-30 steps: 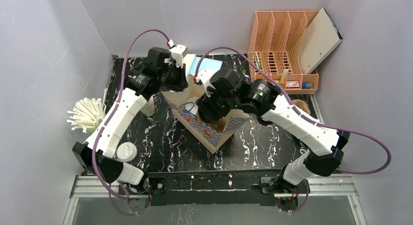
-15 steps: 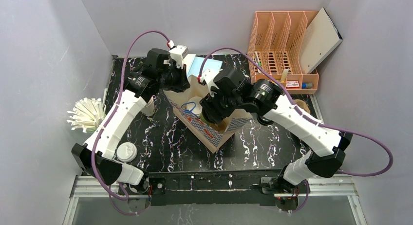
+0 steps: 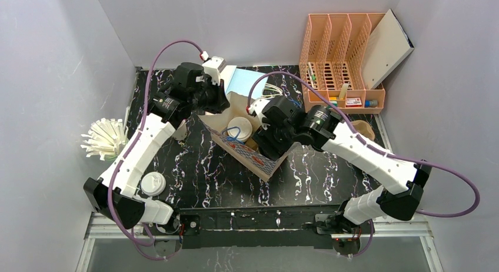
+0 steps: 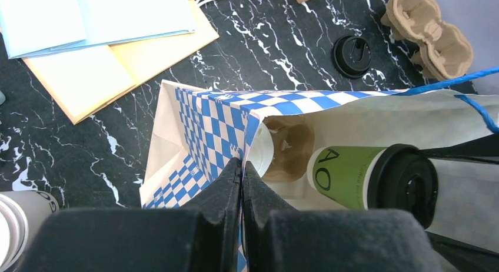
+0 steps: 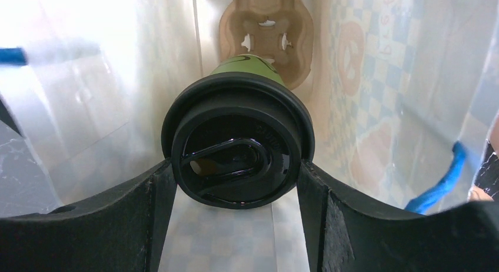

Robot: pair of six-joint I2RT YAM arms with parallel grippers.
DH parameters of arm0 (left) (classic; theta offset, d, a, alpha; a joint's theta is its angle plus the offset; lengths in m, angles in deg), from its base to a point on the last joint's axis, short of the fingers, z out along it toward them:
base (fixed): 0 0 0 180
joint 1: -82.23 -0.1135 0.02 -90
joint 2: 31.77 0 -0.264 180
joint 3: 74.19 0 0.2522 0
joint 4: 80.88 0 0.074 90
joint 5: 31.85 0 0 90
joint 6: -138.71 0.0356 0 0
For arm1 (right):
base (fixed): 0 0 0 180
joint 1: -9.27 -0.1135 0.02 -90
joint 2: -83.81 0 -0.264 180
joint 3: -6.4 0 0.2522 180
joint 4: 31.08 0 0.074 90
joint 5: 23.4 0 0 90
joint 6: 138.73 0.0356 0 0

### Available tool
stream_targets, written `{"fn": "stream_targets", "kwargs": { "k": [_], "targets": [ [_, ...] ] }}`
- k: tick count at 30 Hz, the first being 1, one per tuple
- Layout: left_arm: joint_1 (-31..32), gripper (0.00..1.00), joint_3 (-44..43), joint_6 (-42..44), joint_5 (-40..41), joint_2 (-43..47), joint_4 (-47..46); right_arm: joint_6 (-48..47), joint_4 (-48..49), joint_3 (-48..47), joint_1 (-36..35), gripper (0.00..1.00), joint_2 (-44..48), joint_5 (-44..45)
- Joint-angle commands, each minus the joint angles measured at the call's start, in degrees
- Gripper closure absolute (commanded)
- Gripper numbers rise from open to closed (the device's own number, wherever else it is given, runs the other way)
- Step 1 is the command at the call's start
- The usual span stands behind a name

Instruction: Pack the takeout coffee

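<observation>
Top external view, starting far to the left of the blue-and-white checked paper bag [image 3: 262,164]: a light green holder bristling with white straws [image 3: 105,139] stands by the wall. Nearer the bag, a white lidded paper cup [image 3: 153,183] sits beside the left arm's base.

The left gripper [image 4: 241,169] is at the bag's left rim. Its black fingers are pressed together with the checked paper edge pinched between them.

Behind the bag lie pale blue and yellow paper sheets [image 4: 100,25].

Inside the bag, a brown moulded cardboard tray [image 4: 291,145] lies at the bottom. The green paper coffee cup with a black plastic lid [image 4: 344,172] is over the tray, though whether it touches it cannot be told.

The right gripper [image 5: 235,183] reaches into the bag from the right, one finger clamped on either side of the cup's black lid.

Right of the bag, a loose black plastic lid [image 4: 351,56] and a brown cardboard cup carrier [image 4: 429,39] lie on the table. Further right stands a peach plastic desk organiser [image 3: 335,54].
</observation>
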Motion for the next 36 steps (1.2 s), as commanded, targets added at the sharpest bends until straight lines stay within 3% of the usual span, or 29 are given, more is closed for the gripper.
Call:
{"fn": "stream_targets", "kwargs": {
  "k": [1,12,22,36],
  "targets": [
    [0.0,1.0,1.0,-2.1,-2.0,2.7,-4.4,-1.4,4.5,2.1,-0.8,0.59,0.4,1.5],
    [0.0,1.0,1.1,-3.5,-0.9,3.0,-7.8,-1.5,6.0,8.3,-2.3,0.58,2.0,2.0],
    [0.0,1.0,4.9,-3.8,-5.9,4.5,-10.3,0.8,13.6,16.8,-2.0,0.59,5.7,5.5],
    [0.0,1.0,5.1,-1.0,-10.2,5.3,-10.5,0.8,17.8,21.1,0.2,0.59,7.9,10.2]
  ]
}}
